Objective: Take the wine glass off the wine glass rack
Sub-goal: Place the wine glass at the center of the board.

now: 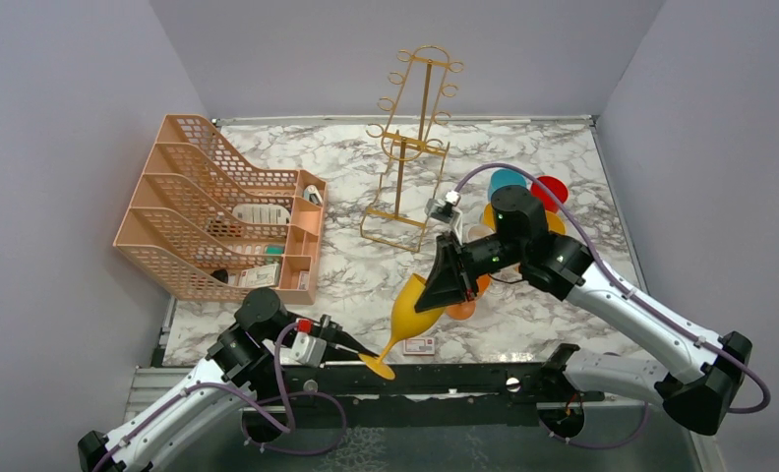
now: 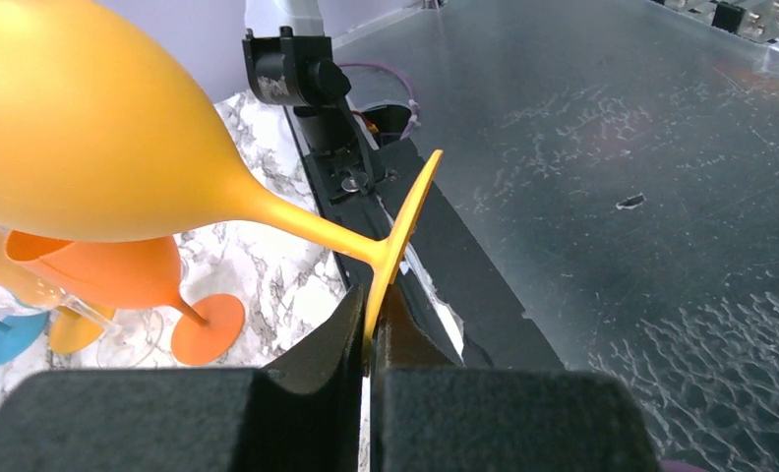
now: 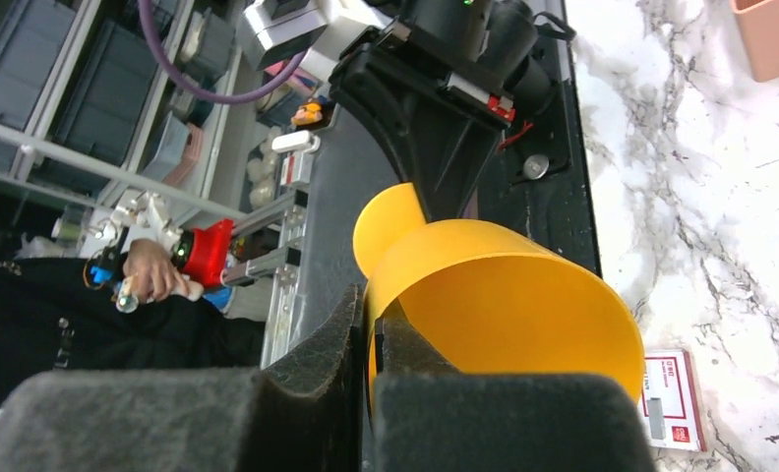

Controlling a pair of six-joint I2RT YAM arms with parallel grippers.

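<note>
Yellow plastic wine glass (image 1: 411, 313) hangs tilted over the table's (image 1: 523, 157) near edge, well apart from the tall gold wire rack (image 1: 410, 167) at the far middle. Both arms hold it well above the table. The peach mesh tray (image 1: 218, 216) on the left holds small items. Left wrist view: the left gripper (image 2: 371, 320) pinches the glass's flat foot. Right wrist view: the right gripper (image 3: 371, 320) is clamped on the bowl's rim.

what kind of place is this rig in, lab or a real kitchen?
Probably a robot lab cell, not a kitchen: a marble-pattern table boxed in by plain grey panels, with shelves of grey bins beyond its edge.
</note>
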